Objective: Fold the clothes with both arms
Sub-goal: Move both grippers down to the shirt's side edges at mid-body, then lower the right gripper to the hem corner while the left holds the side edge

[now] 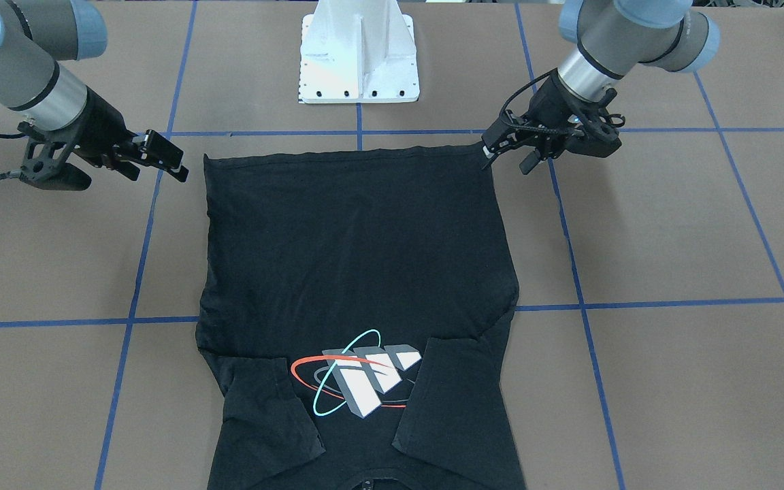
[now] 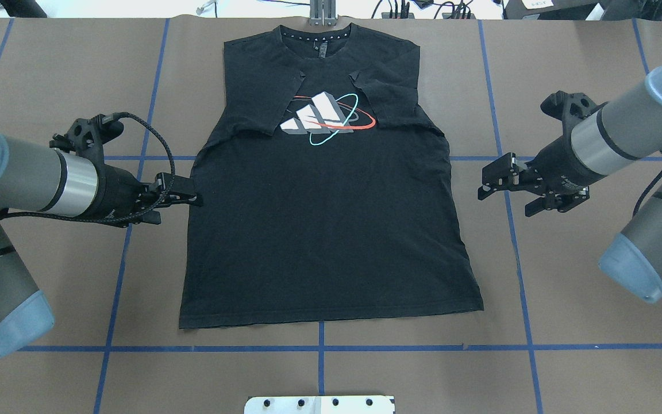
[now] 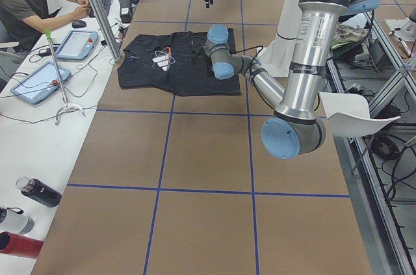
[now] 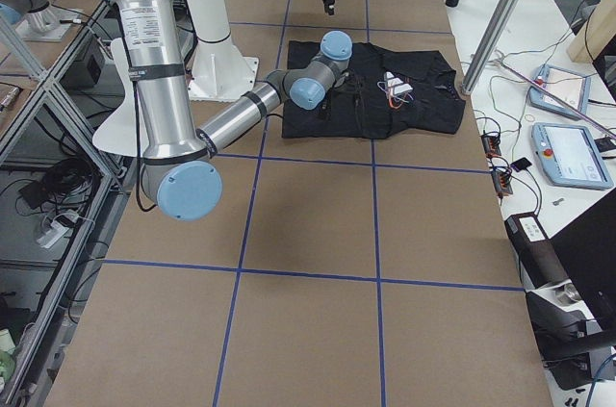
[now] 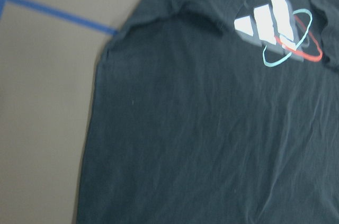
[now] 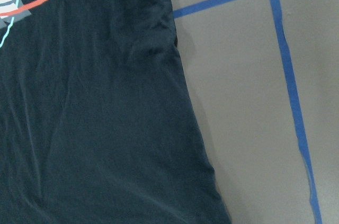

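End effectors flanking a flat garment. The left end effector (image 2: 190,199) has its fingers parted and grasps nothing; seen from overhead, it is poised at one side edge of the T-shirt (image 2: 331,230). The right end effector (image 2: 509,195) is likewise released and empty, just clear of the opposite side edge. The T-shirt lies between them on the tabletop (image 2: 566,287), print side up. Its collar is away from the robot, its hem is nearest the base, and both sleeves are turned inward over the chest.

The fabric is judged light, limp and easily wrinkled. It will probably drape from any pinch point and drag rather than slide stiffly. The soundest holds appear to be the side seams or hem corners, taken symmetrically, with both layers pinched so that the lower one is not left behind.
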You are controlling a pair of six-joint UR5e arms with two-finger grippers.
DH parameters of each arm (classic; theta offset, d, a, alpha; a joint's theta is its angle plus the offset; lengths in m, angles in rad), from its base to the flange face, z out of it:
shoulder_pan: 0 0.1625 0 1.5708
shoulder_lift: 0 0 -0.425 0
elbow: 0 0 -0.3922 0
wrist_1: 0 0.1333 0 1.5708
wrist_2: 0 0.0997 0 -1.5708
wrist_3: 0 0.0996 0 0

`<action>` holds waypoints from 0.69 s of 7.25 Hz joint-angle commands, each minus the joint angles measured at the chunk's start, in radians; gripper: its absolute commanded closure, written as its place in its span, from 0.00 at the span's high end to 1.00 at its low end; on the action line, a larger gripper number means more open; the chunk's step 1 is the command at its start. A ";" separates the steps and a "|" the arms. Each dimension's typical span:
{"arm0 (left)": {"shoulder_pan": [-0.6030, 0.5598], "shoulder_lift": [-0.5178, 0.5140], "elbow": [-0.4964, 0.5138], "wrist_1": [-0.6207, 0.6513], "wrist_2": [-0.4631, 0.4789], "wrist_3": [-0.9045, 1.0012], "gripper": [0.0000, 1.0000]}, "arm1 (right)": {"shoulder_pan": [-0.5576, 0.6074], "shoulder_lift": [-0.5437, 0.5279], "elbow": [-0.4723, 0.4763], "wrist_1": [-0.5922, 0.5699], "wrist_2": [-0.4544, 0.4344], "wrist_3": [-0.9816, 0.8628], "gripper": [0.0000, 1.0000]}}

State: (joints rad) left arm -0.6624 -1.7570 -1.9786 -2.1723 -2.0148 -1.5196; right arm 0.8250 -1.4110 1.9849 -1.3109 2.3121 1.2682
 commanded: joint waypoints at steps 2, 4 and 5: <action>0.023 0.022 -0.002 -0.014 0.028 -0.008 1.00 | -0.166 -0.032 -0.012 0.041 -0.115 -0.012 1.00; 0.023 0.025 -0.002 -0.014 0.034 -0.007 1.00 | -0.240 -0.031 -0.037 0.042 -0.184 -0.012 1.00; 0.023 0.025 -0.002 -0.014 0.040 -0.007 1.00 | -0.263 -0.029 -0.063 0.042 -0.192 -0.010 1.00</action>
State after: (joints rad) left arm -0.6398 -1.7328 -1.9798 -2.1858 -1.9808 -1.5269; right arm 0.5970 -1.4416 1.9475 -1.2702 2.1398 1.2568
